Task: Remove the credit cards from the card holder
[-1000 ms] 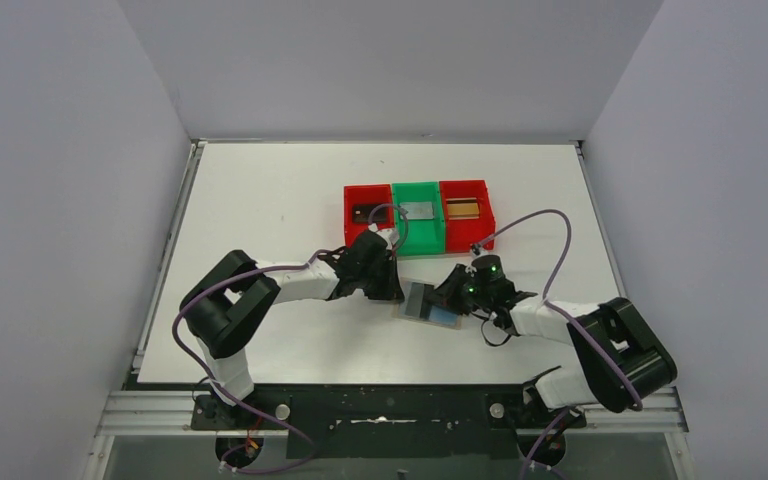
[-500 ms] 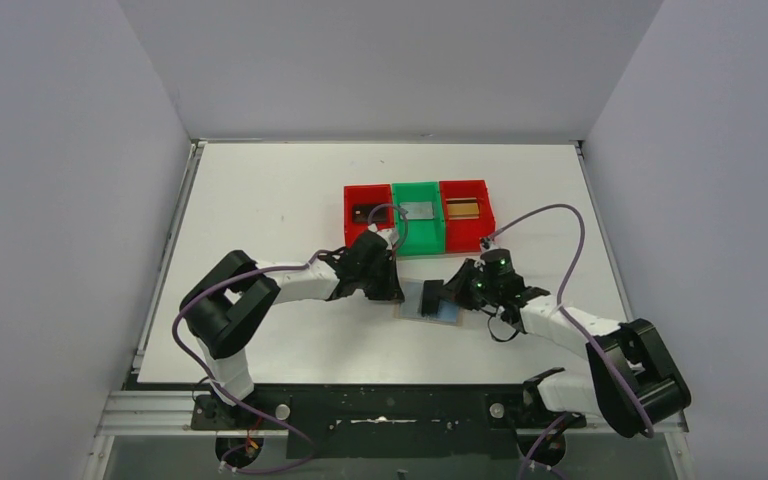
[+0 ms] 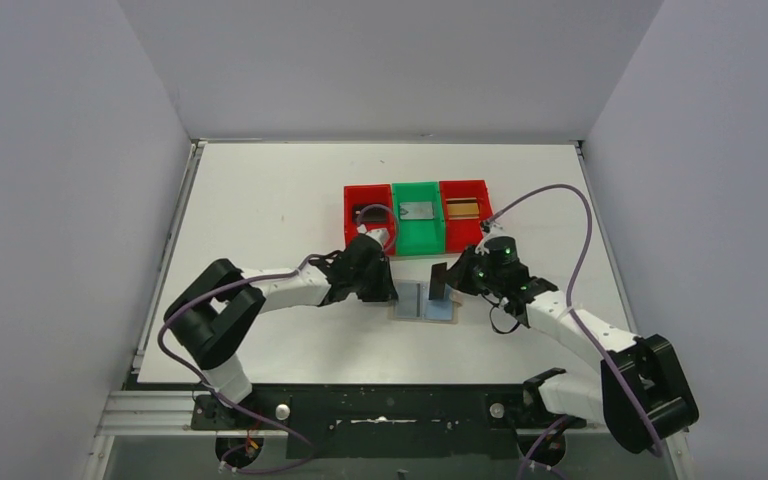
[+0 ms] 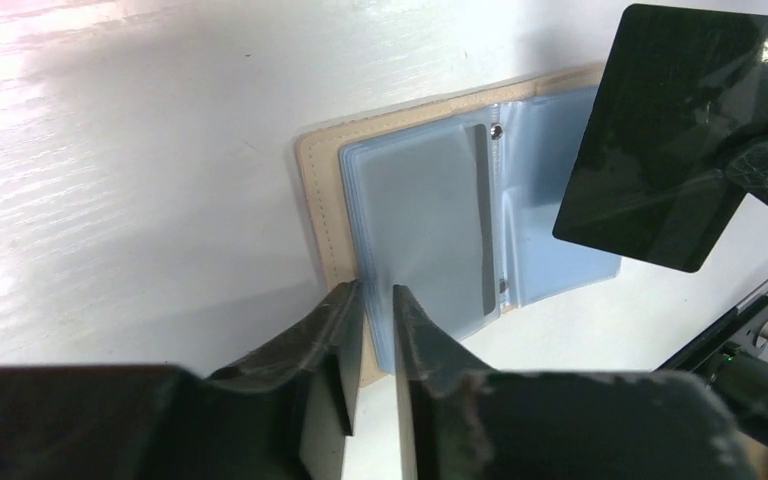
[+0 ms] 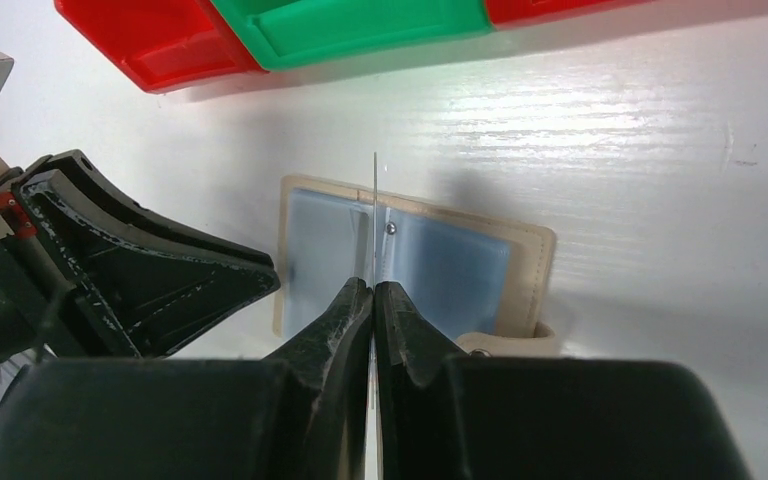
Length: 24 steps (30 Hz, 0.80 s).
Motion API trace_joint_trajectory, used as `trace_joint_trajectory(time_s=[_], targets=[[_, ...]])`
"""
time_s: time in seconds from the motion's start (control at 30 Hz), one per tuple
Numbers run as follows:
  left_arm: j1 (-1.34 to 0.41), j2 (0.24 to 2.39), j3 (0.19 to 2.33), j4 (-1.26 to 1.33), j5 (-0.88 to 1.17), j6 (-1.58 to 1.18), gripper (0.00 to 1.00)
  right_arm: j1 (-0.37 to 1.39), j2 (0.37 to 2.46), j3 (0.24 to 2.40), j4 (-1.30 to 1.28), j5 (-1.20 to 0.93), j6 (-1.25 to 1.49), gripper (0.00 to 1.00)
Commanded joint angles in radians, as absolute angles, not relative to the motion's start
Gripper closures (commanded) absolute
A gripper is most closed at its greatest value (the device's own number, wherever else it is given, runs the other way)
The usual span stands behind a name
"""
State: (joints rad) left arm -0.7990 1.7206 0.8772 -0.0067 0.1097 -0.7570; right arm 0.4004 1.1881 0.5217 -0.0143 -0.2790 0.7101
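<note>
The beige card holder (image 3: 422, 303) lies open on the table, its blue sleeves up. My left gripper (image 3: 388, 291) is opening at its left edge; in the left wrist view the jaws (image 4: 375, 292) stand slightly apart. A grey card (image 4: 430, 225) with a dark stripe sits in a sleeve. My right gripper (image 3: 457, 280) is shut on a dark card (image 3: 438, 281) and holds it upright above the holder. The card is large in the left wrist view (image 4: 675, 130) and edge-on in the right wrist view (image 5: 374, 200), between my fingers (image 5: 373, 285) over the holder (image 5: 450, 270).
Three bins stand in a row behind the holder. The left red bin (image 3: 351, 226) holds a dark card, the green bin (image 3: 418, 238) a silver-grey card, the right red bin (image 3: 468, 230) a gold-brown card. The holder's snap tab (image 5: 505, 340) sticks out on its right.
My right gripper has drawn the dark card out of the holder and lifted it up and back toward the bins. The left gripper has begun to open at the holder's left edge.
</note>
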Motion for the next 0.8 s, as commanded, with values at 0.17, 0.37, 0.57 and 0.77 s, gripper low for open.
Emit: trace_joint_trajectory(time_s=[0.17, 0.37, 0.57, 0.77], targets=[[-0.802, 1.557, 0.829, 0.015, 0.005, -0.760, 0.69, 0.452, 1.122, 0.572, 0.079, -0.241, 0.601, 1.00], [-0.794, 1.378, 0.738, 0.036, -0.174, -0.787, 0.56, 0.514, 1.081, 0.567, 0.158, -0.175, 0.529, 1.00], [-0.707, 1.177, 0.663, -0.031, -0.286, -0.802, 0.39, 0.544, 1.073, 0.547, 0.266, -0.173, 0.453, 1.00], [-0.532, 1.031, 0.599, -0.134, -0.265, -0.783, 0.27, 0.653, 1.035, 0.532, 0.390, -0.087, 0.157, 1.00]])
